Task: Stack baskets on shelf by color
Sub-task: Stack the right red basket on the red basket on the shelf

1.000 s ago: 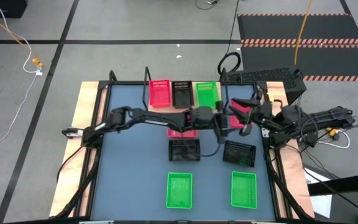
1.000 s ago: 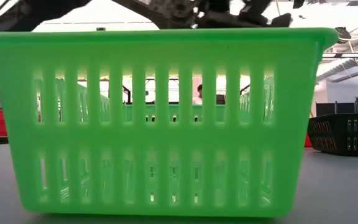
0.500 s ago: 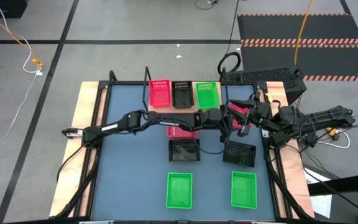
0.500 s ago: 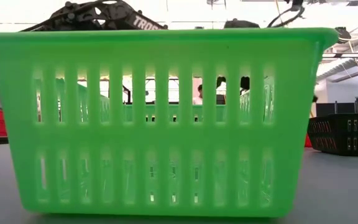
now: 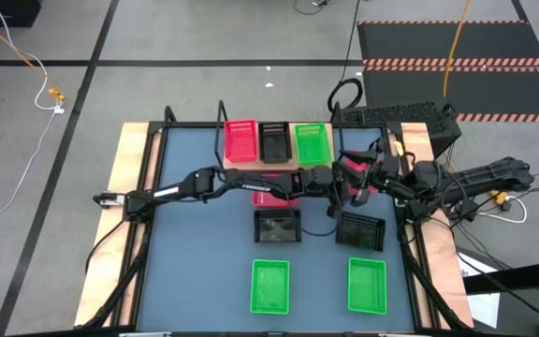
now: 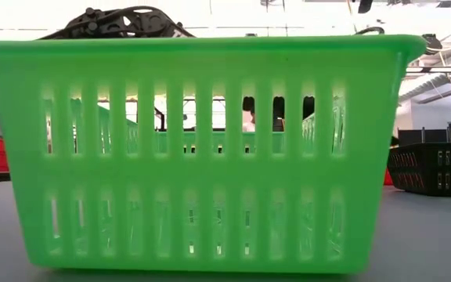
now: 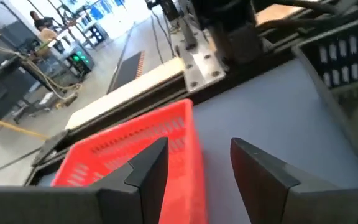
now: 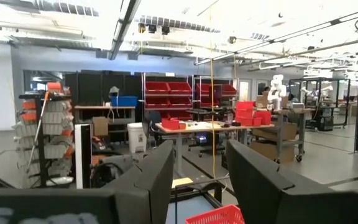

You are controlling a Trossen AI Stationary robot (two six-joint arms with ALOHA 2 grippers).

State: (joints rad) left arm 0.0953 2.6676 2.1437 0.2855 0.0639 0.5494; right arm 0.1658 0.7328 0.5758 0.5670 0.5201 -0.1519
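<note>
The light-wood shelf (image 5: 288,163) at the table's far edge carries one red (image 5: 240,140), one black (image 5: 273,140) and one green basket (image 5: 311,142). My left gripper (image 5: 342,184) (image 7: 197,146) is part open and reaches right to a red basket (image 5: 356,168) (image 7: 129,146) that stands on the table. Its fingers stand on either side of that basket's side wall. My right gripper (image 5: 368,174) (image 8: 201,152) is part open high above the same basket and points level into the room. Another red basket (image 5: 274,197) lies under the left arm. My left gripper straddles the red basket's side wall (image 7: 194,165), one finger (image 7: 151,165) over the inside and one finger (image 7: 260,171) outside, coming level from the table's left. I cannot tell whether either finger touches it. The basket stands upright on the table.
Two black baskets (image 5: 277,227) (image 5: 361,230) stand mid-table and two green baskets (image 5: 269,285) (image 5: 367,284) near the near edge. One green basket (image 6: 202,149) fills the low view, with a black basket (image 6: 437,168) to its right. Cables run along the right arm.
My left arm has lowered its gripper to the red basket below the right gripper. My right arm has shifted slightly toward the table's left. The other baskets have stayed where they were.
</note>
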